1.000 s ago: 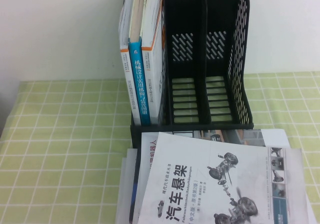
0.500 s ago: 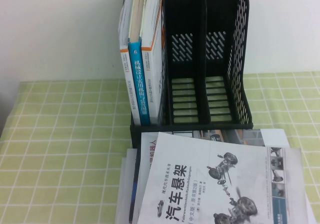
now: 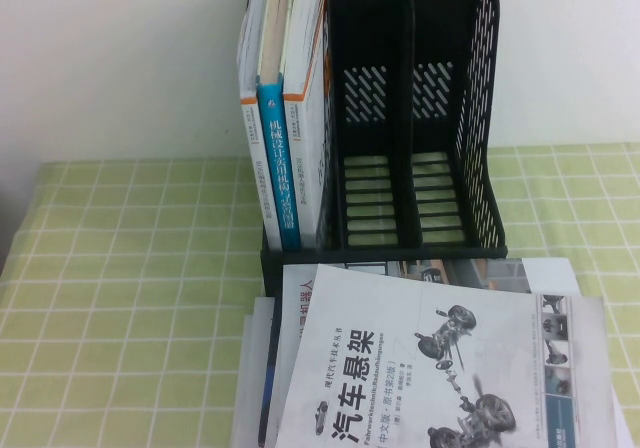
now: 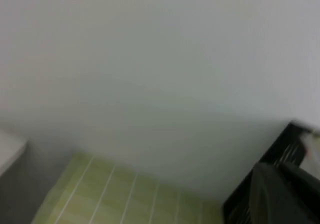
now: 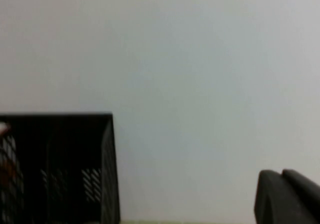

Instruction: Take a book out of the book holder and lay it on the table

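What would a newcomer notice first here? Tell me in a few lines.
The tall black book holder at the back of the green checked table, with three upright books packed into its leftmost slot, among them a blue-spined book, and two slots bare. Then the white book picturing car suspension parts, lying flat on a pile just in front of the holder. Neither claw shows in the high view.

I read this as an office or lab study corner: a black book holder (image 3: 400, 118) of technical books on a green-checked cloth table (image 3: 120, 298) against a bare white wall (image 3: 120, 58).
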Tool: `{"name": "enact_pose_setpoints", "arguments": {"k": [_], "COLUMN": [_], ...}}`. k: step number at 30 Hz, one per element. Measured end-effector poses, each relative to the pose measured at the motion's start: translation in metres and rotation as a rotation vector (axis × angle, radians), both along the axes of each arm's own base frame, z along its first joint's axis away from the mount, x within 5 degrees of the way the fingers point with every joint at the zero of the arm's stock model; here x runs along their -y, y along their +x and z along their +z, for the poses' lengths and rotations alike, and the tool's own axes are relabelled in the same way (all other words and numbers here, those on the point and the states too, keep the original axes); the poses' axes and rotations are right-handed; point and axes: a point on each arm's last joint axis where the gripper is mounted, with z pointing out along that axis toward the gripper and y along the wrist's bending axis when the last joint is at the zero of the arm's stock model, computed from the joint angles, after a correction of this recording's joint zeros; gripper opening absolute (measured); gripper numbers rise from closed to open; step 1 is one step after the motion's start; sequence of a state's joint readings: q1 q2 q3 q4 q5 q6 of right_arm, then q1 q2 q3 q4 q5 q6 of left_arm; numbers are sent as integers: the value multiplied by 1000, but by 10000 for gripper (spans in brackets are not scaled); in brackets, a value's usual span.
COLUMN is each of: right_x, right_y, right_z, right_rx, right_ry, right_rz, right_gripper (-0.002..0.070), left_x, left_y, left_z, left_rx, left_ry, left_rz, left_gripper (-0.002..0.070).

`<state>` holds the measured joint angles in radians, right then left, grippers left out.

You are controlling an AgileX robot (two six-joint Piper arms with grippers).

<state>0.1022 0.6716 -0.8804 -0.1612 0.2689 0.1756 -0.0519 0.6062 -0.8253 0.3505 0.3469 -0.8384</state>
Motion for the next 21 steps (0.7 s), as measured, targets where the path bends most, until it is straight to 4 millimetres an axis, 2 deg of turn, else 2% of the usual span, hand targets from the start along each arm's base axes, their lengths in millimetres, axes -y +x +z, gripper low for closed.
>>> {"name": "enact_pose_setpoints", "arguments": {"k": [3,6,10,12,15,18,21], "right_x": [0,-2,-7,-11,-24,-44,-70], "right_y": [24,36,45,49,60,74,89], "right_z": [-15,-22,-35,-47,-70,-92,-104], "right_rx": [-121,-165,-280,-388,-525,-624,-617], "right_ry": [-102,-111,1,62,94,98,118], "right_rz": [-15,-10,18,50,150,326,538], "right_gripper": [-2,-2,-2,-2,-2,-2,-2], "left_x": [3,11,25,32,43,54,73], "left_y": [27,45,70,81,100,117,135], "left_z": [-29,-53,-76,-81,-81,-72,-60], "left_rx": [-288,-497,-606,-586,-473,-337,-229], "left_ry": [49,239,451,456,341,321,390], "left_rz": [-30,-171,-411,-492,-542,-615,-749], "left_gripper": [-3,-3,-3,-3,-3,-3,-3]}}
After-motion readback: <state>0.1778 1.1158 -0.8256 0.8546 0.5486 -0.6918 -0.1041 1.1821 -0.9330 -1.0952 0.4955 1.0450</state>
